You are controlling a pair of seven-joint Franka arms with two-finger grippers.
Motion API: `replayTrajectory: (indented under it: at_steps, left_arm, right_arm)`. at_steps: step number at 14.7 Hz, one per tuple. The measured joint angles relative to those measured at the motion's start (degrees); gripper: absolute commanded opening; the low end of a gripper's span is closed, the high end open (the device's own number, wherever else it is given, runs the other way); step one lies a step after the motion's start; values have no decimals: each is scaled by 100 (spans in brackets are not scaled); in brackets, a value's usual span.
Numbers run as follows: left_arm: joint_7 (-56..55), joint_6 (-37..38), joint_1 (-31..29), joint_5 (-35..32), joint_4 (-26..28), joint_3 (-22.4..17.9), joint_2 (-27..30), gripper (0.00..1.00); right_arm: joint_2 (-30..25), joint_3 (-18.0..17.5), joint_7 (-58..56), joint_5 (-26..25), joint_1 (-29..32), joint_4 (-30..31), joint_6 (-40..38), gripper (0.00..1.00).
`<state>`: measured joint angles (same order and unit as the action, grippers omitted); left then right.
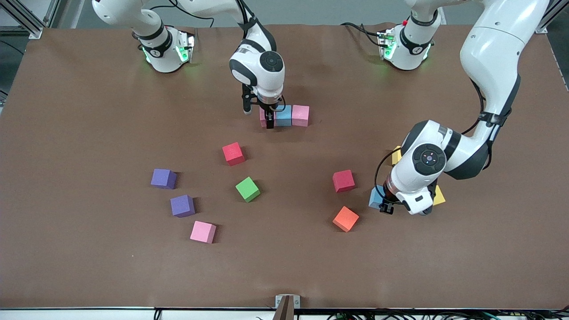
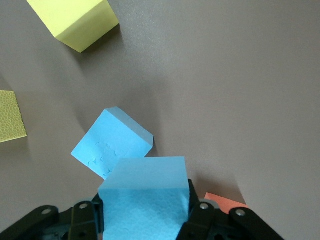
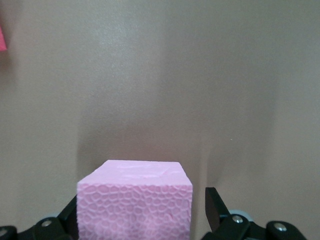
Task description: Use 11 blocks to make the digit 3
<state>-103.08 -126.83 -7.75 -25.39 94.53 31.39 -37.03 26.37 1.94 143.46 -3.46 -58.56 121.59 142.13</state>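
I see the right gripper (image 1: 268,116) at the row of three blocks (image 1: 286,115) near the robots' bases, fingers apart around the end pink block (image 3: 135,200), apparently just set down to complete the top bar. The row's long axis runs between the two ends of the surface. The left gripper (image 1: 386,205) clamps a light blue block (image 2: 145,200) above another, probably for the next slot.
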Motion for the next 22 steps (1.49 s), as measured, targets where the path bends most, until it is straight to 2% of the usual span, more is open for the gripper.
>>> replayTrajectory:
  at_steps: [5,13,22]
  left_arm:
    - [0,0,16,0,0,0,-7,25]
    - [0,0,60,0,0,1,-10,25]
    - [0,3,61,0,-8,1,-14,25]
  right_arm:
    - [0,30,-248,0,1,-179,-451,100]
    - [-25,39,-318,0,4,-317,-741,100]
    - [-378,45,-424,1,40,-443,-1145,100]
